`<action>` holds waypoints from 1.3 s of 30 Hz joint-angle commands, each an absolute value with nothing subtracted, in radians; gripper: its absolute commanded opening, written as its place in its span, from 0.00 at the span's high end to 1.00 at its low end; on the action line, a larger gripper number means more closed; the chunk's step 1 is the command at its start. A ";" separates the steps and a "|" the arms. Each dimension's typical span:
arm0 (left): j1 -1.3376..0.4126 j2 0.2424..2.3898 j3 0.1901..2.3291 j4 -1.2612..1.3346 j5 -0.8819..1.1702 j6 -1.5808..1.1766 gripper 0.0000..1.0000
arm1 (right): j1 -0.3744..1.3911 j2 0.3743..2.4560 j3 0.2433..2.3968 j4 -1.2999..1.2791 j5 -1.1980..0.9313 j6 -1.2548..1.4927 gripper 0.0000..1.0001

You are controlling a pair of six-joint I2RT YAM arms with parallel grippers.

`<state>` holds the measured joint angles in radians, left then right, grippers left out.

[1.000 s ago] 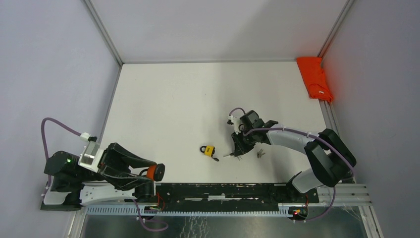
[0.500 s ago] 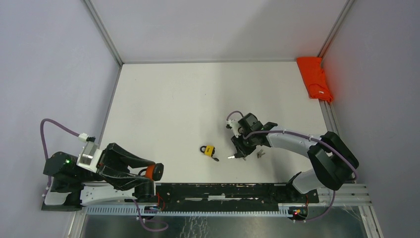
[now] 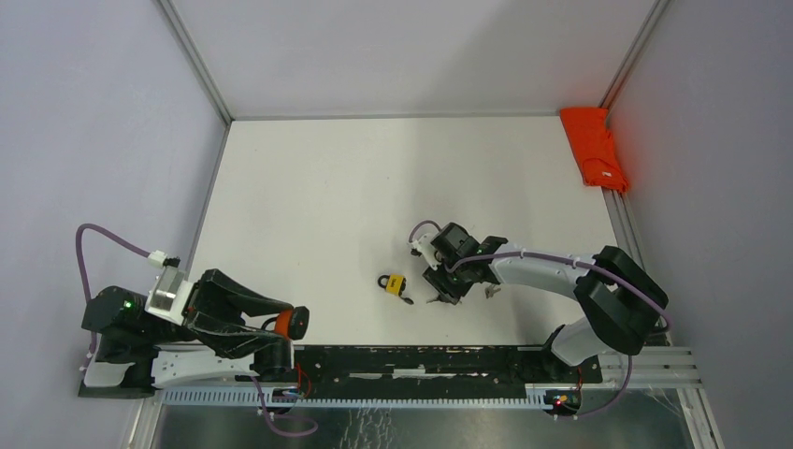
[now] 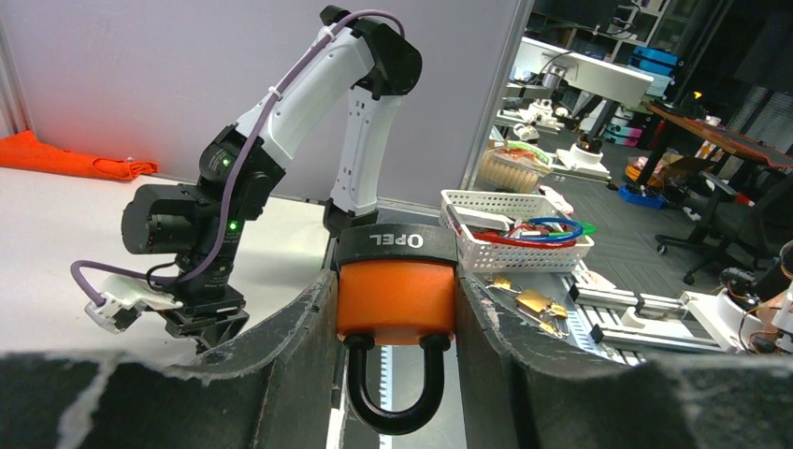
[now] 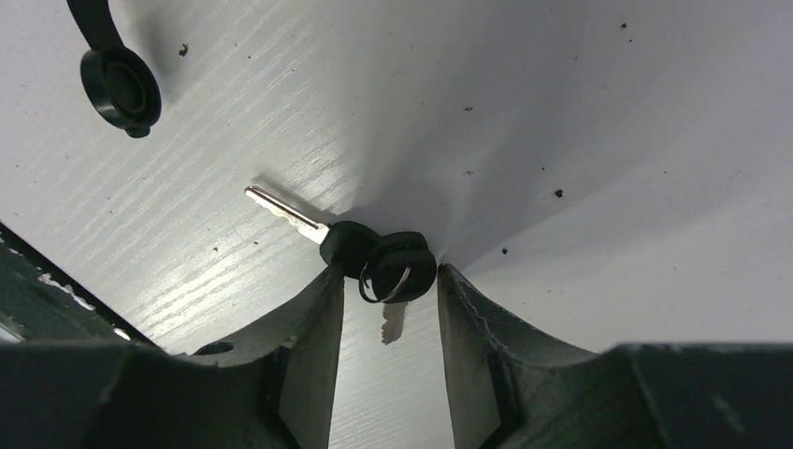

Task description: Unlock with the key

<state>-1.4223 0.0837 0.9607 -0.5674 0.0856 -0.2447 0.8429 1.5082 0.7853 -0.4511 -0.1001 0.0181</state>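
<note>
Two padlocks show. The left gripper clamps the orange padlock, shackle pointing back toward the palm, its arm folded low at the near-left edge of the table. The yellow padlock lies mid-table. The right gripper, arm reaching forward and angled down, stands parted astride two ringed keys lying flat near that padlock.

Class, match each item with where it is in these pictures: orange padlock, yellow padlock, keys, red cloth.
Items:
1 orange padlock
2 yellow padlock
3 keys
4 red cloth

Places:
A far right corner
B lying on the table, inside the right pincer
C gripped in the left pincer
D lying mid-table, just left of the right pincer

Pairs: 1-C, 2-D, 3-B, 4-A
</note>
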 commanded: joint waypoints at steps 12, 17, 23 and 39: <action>-1.427 0.071 0.959 -0.492 0.064 -0.207 0.98 | 0.864 1.604 0.860 -0.472 0.083 -0.002 1.00; -1.429 0.069 0.959 -0.495 0.061 -0.207 0.98 | 0.855 1.544 0.862 -0.465 0.162 0.059 1.00; -1.428 0.067 0.962 -0.495 0.053 -0.187 0.98 | 0.796 1.502 0.854 -0.421 0.180 0.149 1.00; -1.428 0.054 0.964 -0.518 0.033 -0.179 0.98 | 0.776 1.532 0.725 -0.308 0.192 0.296 0.98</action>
